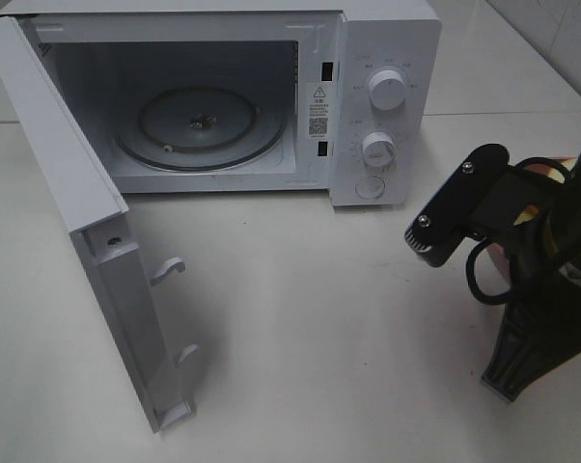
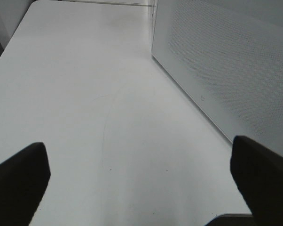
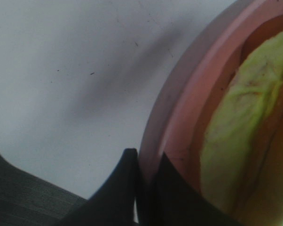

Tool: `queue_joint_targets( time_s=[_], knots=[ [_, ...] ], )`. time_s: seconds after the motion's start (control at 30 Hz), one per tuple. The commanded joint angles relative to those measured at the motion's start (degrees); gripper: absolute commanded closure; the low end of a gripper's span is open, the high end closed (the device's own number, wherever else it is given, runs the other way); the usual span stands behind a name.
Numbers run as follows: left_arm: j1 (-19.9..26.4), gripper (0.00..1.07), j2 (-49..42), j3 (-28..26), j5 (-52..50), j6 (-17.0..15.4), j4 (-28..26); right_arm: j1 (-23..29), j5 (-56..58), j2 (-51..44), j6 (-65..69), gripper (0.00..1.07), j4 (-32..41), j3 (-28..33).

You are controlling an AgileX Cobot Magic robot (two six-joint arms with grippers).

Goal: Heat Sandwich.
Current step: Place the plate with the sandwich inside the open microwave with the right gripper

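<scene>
The right pincer [image 3: 146,157] was clamped on the rim of the pink plate [image 3: 179,108], with 1 finger outside the rim and 1 inside, as far as the wrist view showed. The sandwich [image 3: 240,122] lay on that plate, its yellow-green filling toward the camera. The plate was to the right of the microwave [image 1: 406,39] and mostly hidden under the right arm [image 1: 541,270] in the high view. It was held clear of the desk. The left pincer [image 2: 139,162] hung with its fingers wide apart and nothing between them, over bare desk beside a perforated white panel.

The step in hand looked like carrying the plate into the microwave. Doing it well would mean keeping the plate level, since a grip at 1 edge lets the far side droop and the sandwich slide. The plate would then need to travel left, go in over the sill below the top of the opening, and come down centred on the glass turntable [image 1: 199,125]. The door [image 1: 69,164] stood swung out to the left with its 2 latch hooks facing the path, so the approach should stay to the right of it.

The desk was smooth, white and faintly scuffed, and probably slippery under a plate. Behind the microwave ran a pale seamed surface, perhaps tile.
</scene>
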Motion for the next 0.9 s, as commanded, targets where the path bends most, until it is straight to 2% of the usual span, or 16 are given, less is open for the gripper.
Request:
queue_joint_targets(
  time_s=[0.03,0.33,0.9],
  knots=[
    [0.3,0.09,-0.2,0.1,-0.2,-0.3,-0.3,3.6,3.4,-1.2,-2.6,1.07,-3.2,0.3],
    [0.3,0.09,-0.2,0.1,-0.2,-0.3,-0.3,9.7,4.1,-2.6,-9.1,1.07,-3.3,0.3],
    [0.3,0.09,-0.2,0.1,-0.2,-0.3,-0.3,10.0,-1.1,-2.9,-20.1,1.07,-2.9,0.3]
  ],
)
